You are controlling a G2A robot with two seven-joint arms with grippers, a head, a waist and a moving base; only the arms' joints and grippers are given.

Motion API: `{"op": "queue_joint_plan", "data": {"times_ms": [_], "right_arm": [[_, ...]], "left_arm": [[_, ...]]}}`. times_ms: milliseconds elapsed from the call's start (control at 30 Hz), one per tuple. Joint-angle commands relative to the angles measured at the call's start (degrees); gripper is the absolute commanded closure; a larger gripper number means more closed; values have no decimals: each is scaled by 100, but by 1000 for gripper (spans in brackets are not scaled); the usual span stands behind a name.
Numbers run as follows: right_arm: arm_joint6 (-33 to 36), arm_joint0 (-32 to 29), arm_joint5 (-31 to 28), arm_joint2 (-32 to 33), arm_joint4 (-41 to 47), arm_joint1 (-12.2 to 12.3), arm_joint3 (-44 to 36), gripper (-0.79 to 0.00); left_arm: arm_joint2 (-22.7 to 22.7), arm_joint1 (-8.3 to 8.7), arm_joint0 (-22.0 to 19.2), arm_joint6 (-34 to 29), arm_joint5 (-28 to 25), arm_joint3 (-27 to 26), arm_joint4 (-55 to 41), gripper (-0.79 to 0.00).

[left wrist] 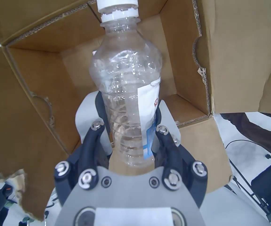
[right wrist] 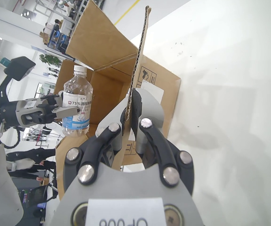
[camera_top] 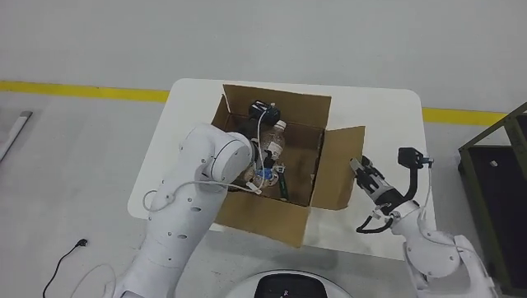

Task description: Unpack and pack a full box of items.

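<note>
left gripper (left wrist: 128, 114): clamped on lower half of bottle (left wrist: 126, 71) | bottle: upright, cap up, over open box (camera_top: 296, 109) | right gripper (right wrist: 131, 109): pinched shut on edge of right flap (right wrist: 142, 48) | box: on white table (camera_top: 379, 104), all flaps open

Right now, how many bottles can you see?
1: a clear plastic bottle with a white cap, gripped by the left gripper over the open cardboard box. More could lie hidden inside the box.
</note>
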Motion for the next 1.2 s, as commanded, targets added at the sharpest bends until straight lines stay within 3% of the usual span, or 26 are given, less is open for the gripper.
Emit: {"op": "queue_joint_plan", "data": {"times_ms": [0, 233, 467, 867, 1167], "right_arm": [[42, 17, -21, 98, 91, 11, 5, 0], [304, 61, -201, 463, 217, 68, 84, 0], [614, 101, -634, 798, 211, 142, 186, 0], [1051, 158, -1256, 1238, 197, 262, 379, 0], [1051, 158, -1256, 1238, 197, 262, 379, 0]], "left_arm": [[0, 0, 0, 0, 0, 0, 0, 0], [-139, 27, 7, 160, -55, -202, -145, 0], [-525, 130, -193, 0, -41, -530, -1061, 0], [-680, 614, -433, 0, -93, -938, -1127, 0], [-680, 614, -433, 0, -93, -938, -1127, 0]]}}
